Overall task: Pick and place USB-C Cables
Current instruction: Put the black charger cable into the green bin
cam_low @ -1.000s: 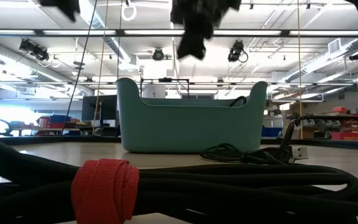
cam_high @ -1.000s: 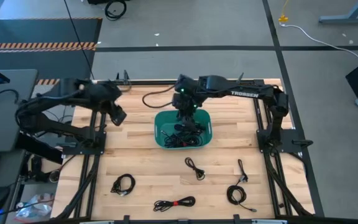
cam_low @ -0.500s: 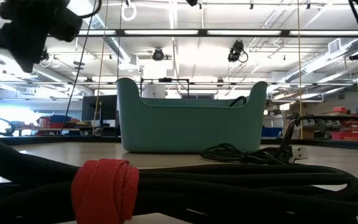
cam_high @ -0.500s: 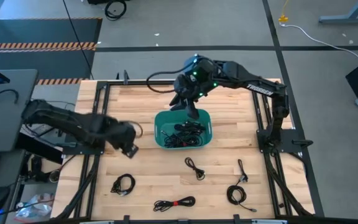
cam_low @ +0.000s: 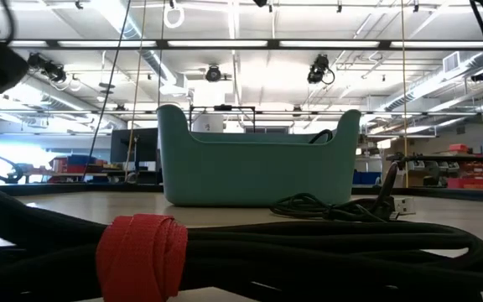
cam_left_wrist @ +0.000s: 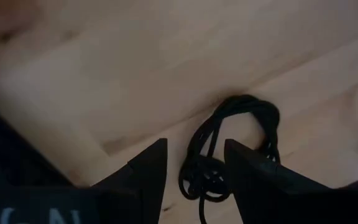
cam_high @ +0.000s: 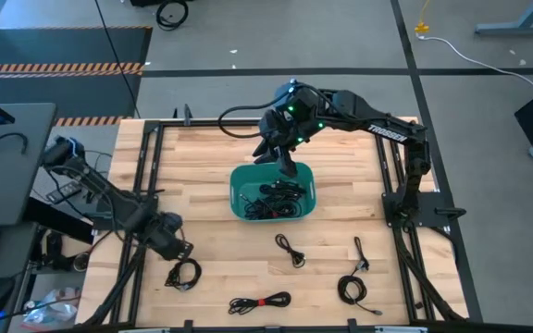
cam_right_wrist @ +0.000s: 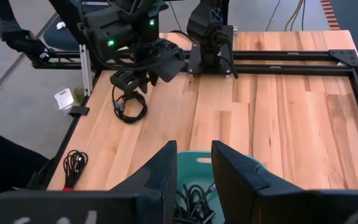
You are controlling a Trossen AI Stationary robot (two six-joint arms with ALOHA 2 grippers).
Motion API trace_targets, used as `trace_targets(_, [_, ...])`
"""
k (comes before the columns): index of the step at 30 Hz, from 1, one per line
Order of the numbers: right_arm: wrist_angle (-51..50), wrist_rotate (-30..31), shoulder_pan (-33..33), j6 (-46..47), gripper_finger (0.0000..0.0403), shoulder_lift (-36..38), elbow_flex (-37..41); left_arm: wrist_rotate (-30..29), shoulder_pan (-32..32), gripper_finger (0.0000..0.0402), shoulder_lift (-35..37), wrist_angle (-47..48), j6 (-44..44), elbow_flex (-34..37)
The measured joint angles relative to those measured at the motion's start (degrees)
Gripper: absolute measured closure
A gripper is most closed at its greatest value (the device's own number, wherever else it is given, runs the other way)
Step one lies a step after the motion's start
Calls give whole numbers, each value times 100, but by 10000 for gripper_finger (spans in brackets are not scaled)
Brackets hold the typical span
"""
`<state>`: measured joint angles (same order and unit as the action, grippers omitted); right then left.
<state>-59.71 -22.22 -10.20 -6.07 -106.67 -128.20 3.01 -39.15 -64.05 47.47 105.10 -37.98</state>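
Left hand [cam_high: 176, 252] moved down over coiled cable [cam_high: 183, 274], fingers apart

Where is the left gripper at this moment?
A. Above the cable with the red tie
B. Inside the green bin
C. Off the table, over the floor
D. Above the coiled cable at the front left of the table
D: in the high view the left gripper hangs just above the coiled cable at the table's front left, and its wrist view shows that coil between the open fingers.
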Motion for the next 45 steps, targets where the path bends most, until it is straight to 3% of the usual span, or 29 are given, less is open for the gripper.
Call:
trace_targets(7, [1, 56, 0, 7, 299, 0, 0, 117, -369, 235, -4, -381, 1113, 4])
trace_targets(16, [1, 155, 0, -14, 299, -4, 0, 135, -424, 235, -501, -1274, 1102, 2])
trace_targets(38, [-52, 111, 33, -304, 300, -4, 0, 301, -427, 235, -1989, -1767, 755, -5])
trace_targets(42, [-52, 109, 33, -314, 300, -4, 0, 378, -426, 270, -2094, -1733, 661, -26])
trace_targets(45, [-54, 109, 33, -314, 300, -4, 0, 400, -426, 343, -2107, -1625, 626, -24])
